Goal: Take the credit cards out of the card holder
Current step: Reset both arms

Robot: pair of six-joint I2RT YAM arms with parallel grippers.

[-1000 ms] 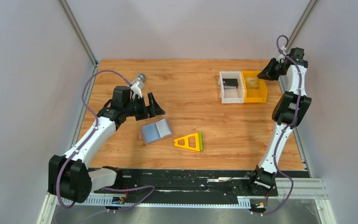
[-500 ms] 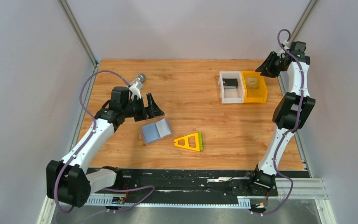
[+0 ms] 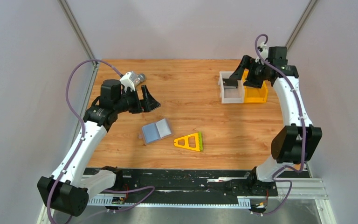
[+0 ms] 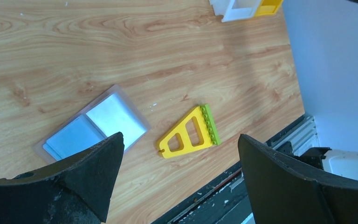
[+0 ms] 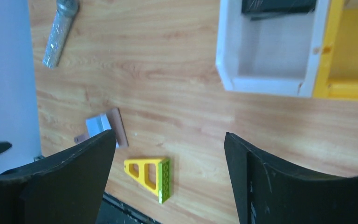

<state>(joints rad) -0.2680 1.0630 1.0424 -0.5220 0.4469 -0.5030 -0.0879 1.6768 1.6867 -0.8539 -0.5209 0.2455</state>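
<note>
The card holder [image 3: 156, 131] lies open and flat on the wooden table, grey-blue side up, left of centre. It also shows in the left wrist view as the card holder [image 4: 98, 125] and in the right wrist view as the card holder [image 5: 103, 127], with a brownish panel edge. My left gripper [image 3: 150, 100] hovers open just behind and left of it, left gripper [image 4: 179, 137] holding nothing. My right gripper [image 3: 240, 78] hangs open above the bins at the back right, right gripper [image 5: 168, 134] also holding nothing. The credit cards do not show.
A yellow-and-green triangular frame [image 3: 189, 141] lies right of the holder. A white bin [image 3: 223, 91] with a dark flat item [image 3: 230, 83] stands beside a yellow bin [image 3: 258, 95]. A silver cylinder [image 3: 141, 77] lies at the back left.
My right arm swung from the back right corner leftward over the bins while its jaws went from nearly shut to open. The left arm rose and drew back slightly.
</note>
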